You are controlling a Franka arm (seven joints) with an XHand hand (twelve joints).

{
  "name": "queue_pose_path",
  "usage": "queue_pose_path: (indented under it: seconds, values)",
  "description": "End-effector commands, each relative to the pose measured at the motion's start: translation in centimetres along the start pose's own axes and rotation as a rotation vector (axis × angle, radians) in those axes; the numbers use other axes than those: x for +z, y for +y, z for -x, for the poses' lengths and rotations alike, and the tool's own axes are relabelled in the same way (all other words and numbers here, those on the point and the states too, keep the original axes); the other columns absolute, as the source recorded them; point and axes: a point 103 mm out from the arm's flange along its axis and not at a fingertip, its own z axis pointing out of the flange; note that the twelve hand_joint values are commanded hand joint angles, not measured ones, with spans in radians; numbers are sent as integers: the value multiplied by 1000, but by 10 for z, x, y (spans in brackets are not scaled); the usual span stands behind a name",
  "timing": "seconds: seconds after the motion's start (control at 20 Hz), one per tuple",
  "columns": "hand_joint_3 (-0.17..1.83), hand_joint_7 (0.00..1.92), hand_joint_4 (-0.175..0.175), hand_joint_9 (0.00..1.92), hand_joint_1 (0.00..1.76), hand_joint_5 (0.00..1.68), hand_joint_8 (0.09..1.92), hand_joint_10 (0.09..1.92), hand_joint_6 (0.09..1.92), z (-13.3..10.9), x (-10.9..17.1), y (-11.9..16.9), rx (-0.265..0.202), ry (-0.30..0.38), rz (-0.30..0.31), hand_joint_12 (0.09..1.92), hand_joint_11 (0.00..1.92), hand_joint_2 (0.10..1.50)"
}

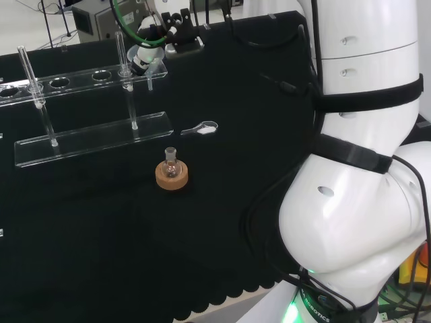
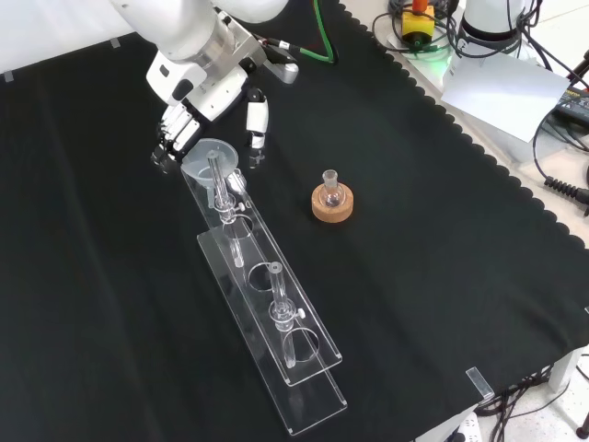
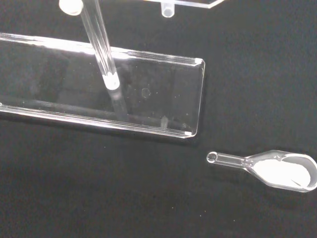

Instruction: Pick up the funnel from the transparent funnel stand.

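The clear funnel [image 2: 210,157] sat in the end hole of the transparent funnel stand [image 2: 267,304], right at the hand [image 2: 189,124], whose fingers were wide open. In the head view the hand [image 1: 149,42] was at the stand's [image 1: 91,138] right end, above its upper shelf. Below the hand, a clear scoop [image 3: 270,167] holding white powder lay on the tabletop [image 2: 442,258]. Farther out, a small flask [image 2: 330,189] stood upright on a cork ring [image 2: 332,208].
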Motion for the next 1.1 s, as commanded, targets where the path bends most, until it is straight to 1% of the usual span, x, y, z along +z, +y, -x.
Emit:
queue_pose_path:
  seconds: [0.05,0.2,0.3,0.4,0.45,0.5,0.6,0.7,0.75,0.85,0.9,0.95,1.0,1.1]
  values:
    - [-175,0,-102,70,618,27,87,885,87,-1,1,2,-2,-13,-6,1426,247,915]
    - [-175,0,-102,75,628,21,87,886,87,0,2,7,-3,-29,-11,1426,244,915]
    - [-175,0,-102,79,632,20,87,885,87,-1,3,8,-4,-49,-2,1426,242,915]
    - [-175,2,-103,144,652,19,101,839,87,-2,3,8,-3,-68,8,1419,243,917]
    - [-175,2,-105,194,679,22,138,810,87,-3,3,8,0,-88,15,1409,248,920]
    - [-175,1,-108,255,726,39,209,782,87,-5,3,9,2,-111,19,1402,256,926]
    - [-175,0,-113,388,814,81,426,727,87,-7,3,9,7,-159,30,1380,291,940]
    - [-175,53,-116,541,878,144,601,689,87,-8,3,10,21,-192,47,1345,356,954]
    - [-175,126,-113,620,901,200,650,672,87,-9,2,9,21,-203,62,1330,388,963]
    - [-175,323,-91,767,933,385,683,641,87,-11,-1,6,27,-243,121,1297,451,990]
    - [-175,419,-76,826,942,497,681,626,124,-12,-5,4,31,-276,150,1278,484,1005]
    - [-175,513,-59,881,951,609,673,605,232,-13,-9,2,32,-297,173,1261,522,1023]
    - [-175,581,-46,926,960,676,668,587,368,-14,-15,-1,30,-305,189,1242,559,1037]
    - [-175,653,-32,980,976,728,675,567,595,-17,-28,-8,30,-319,202,1204,615,1057]
